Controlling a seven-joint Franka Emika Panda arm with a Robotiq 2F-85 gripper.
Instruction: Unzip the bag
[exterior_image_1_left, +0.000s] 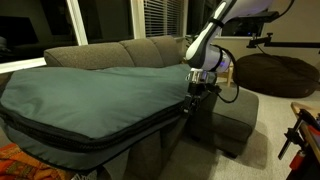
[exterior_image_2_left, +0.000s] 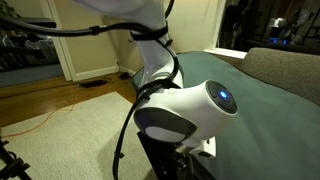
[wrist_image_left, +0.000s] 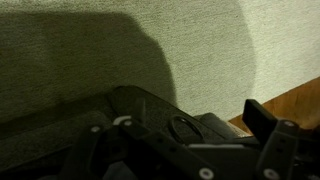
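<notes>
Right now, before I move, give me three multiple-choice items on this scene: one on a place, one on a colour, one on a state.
1. Where is the end effector?
A over the beanbag
B on the floor
C at the bag's side edge

2. What colour is the bag?
A red
B teal-grey
C white

3. How does the bag lie?
A spread flat on the sofa
B rolled up
C hanging

Answers:
1 C, the arm comes down to the bag's edge in an exterior view.
2 B, its fabric reads teal-grey.
3 A, it is spread flat over the sofa seat.
</notes>
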